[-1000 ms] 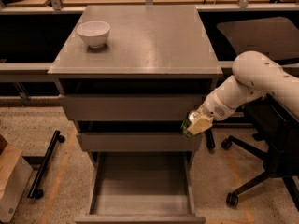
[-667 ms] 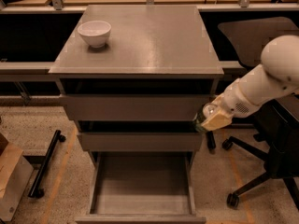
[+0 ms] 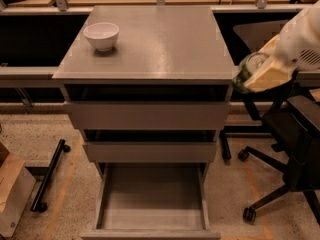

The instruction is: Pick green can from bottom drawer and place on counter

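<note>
The green can [image 3: 246,71] is held in my gripper [image 3: 256,73] at the right of the cabinet, level with the edge of the grey counter [image 3: 165,44]. Its silver top faces up and it is tilted a little. The gripper's tan fingers [image 3: 267,75] are shut around the can. The white arm comes in from the upper right. The bottom drawer [image 3: 152,196] is pulled open below and holds nothing that I can see.
A white bowl [image 3: 101,35] stands on the counter's back left. Two narrower grey drawers [image 3: 147,115] sit slightly open above the bottom one. A black office chair [image 3: 292,149] stands at the right. A cardboard box [image 3: 12,189] and a black wheeled bar [image 3: 47,176] lie at the left.
My gripper has risen with the green can from beside the middle drawers, up and to the right, to the level of the counter's right edge.
</note>
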Controlling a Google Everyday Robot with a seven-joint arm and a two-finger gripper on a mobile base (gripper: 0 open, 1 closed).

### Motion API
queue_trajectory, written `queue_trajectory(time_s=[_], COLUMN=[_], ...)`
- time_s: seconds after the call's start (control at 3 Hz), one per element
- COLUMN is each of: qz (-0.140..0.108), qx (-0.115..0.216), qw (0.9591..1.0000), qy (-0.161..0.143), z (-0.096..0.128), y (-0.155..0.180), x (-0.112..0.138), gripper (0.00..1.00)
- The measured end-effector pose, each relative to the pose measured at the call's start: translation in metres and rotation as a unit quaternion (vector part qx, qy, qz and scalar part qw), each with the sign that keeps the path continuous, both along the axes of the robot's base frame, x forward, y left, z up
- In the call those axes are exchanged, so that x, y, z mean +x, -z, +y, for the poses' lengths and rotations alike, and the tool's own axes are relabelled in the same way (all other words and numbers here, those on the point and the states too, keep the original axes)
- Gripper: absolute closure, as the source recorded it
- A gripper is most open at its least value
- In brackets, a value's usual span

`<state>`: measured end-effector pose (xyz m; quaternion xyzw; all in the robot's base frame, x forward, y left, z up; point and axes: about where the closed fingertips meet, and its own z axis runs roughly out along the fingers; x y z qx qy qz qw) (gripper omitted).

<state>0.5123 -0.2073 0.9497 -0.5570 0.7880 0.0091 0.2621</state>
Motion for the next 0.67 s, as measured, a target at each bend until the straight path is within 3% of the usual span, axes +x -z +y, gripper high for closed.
queue_trajectory(time_s=[0.33,0.67], qz=[-0.021,-0.019], qx=[0.003,0.011], qw=[0.9998,0.9998], qy=[0.0,0.003], z=[0.0,0.0053], y=[-0.0234,-0.0169], x=[0.004,0.0066], gripper=[1.0,1.0])
